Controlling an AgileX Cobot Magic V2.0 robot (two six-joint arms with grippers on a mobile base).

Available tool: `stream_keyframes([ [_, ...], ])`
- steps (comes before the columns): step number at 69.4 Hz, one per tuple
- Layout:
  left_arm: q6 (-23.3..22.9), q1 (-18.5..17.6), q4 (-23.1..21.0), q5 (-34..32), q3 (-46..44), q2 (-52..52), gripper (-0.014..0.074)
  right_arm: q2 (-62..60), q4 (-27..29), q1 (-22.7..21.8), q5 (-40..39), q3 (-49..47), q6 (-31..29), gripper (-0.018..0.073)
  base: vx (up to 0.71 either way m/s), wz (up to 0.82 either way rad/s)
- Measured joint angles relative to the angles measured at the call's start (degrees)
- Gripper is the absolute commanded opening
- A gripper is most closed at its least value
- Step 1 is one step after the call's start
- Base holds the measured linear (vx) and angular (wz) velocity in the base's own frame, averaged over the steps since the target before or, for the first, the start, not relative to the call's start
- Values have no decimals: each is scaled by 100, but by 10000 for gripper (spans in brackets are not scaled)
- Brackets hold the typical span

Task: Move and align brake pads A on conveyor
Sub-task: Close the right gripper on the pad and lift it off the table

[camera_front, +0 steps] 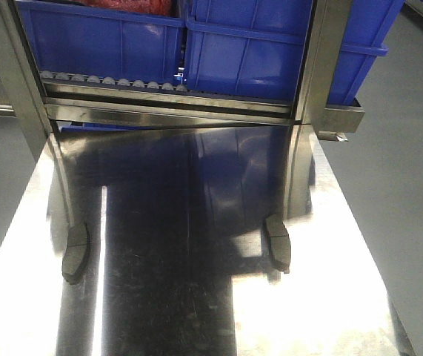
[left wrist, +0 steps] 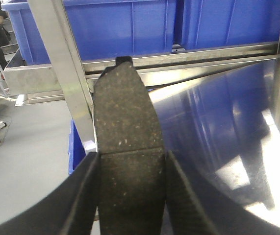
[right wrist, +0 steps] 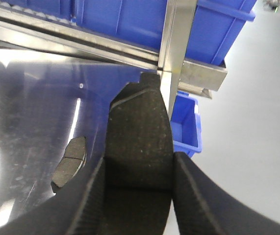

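Each wrist view shows a dark grey brake pad held lengthwise between black fingers. My left gripper (left wrist: 131,155) is shut on one pad (left wrist: 125,107), held above the left edge of the steel table. My right gripper (right wrist: 140,159) is shut on another pad (right wrist: 140,117), held over the table's right edge. Two more pads lie flat on the table in the front view, one at the left (camera_front: 74,254) and one at the right (camera_front: 276,243). The right wrist view shows a lying pad (right wrist: 69,162) left of my fingers. The conveyor is in view at the far end of the table.
The shiny steel table (camera_front: 196,311) fills the front view. At its far end stands a steel frame with two uprights (camera_front: 311,59) and a roller rail (camera_front: 107,80). Blue bins (camera_front: 248,52) sit on it. A smaller blue bin (right wrist: 186,125) stands on the grey floor beside the table.
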Motion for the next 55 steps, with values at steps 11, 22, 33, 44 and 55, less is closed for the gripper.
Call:
stream_keyframes([
  [11,0,0,0,0,0,0,183,-349,0,0,-29,174,-4,95,0,0],
  [22,0,0,0,0,0,0,183,-369,0,0,-219,174,-4,95,0,0],
  [33,0,0,0,0,0,0,183,-369,0,0,-219,174,-4,95,0,0],
  [44,0,0,0,0,0,0,183,-369,0,0,-219,174,-4,95,0,0],
  [55,0,0,0,0,0,0,183,-369,0,0,-219,174,-4,95,0,0],
])
